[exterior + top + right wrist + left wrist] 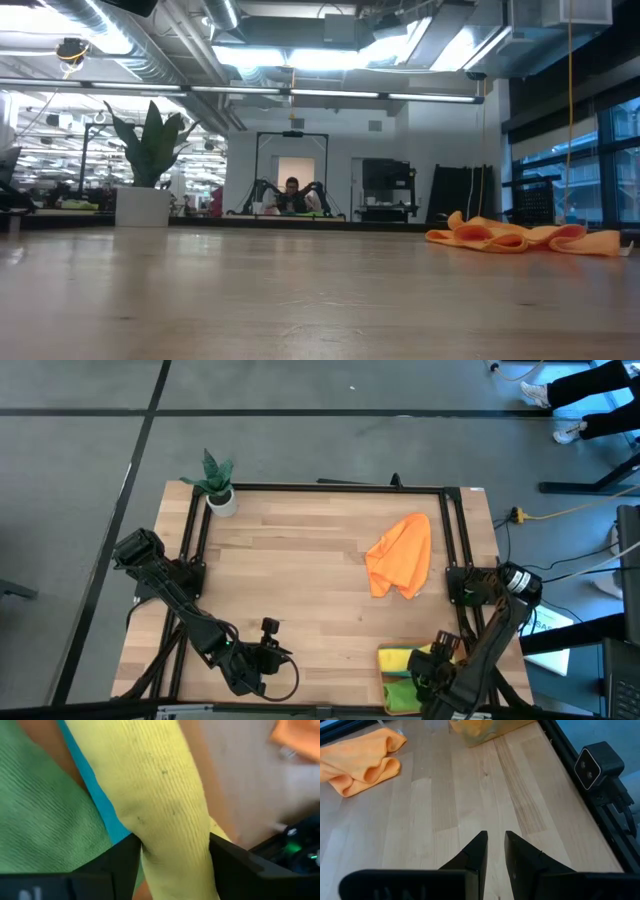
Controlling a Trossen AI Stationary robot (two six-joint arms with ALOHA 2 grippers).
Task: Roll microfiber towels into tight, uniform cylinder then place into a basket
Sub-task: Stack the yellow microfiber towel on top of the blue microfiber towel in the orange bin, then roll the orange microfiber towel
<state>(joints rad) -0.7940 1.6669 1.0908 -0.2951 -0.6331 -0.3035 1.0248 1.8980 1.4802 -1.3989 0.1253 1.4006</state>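
Over the basket (pixel 385 682), the right gripper (pixel 172 850) stands spread around the yellow towel (pixel 160 795); the left gripper (pixel 495 845), nearly pressed together, holds nothing.

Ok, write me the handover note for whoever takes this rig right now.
Right gripper: over the basket at the table's near right corner, jaws open around the yellow towel, which lies beside the green towel and teal towel.
Left gripper: waiting near the front edge, holding nothing, fingers slightly apart.
Done: yellow, green and teal sit in the basket.
Left: the orange towel lies crumpled toward the table's back right, unrolled; roll and basket it.
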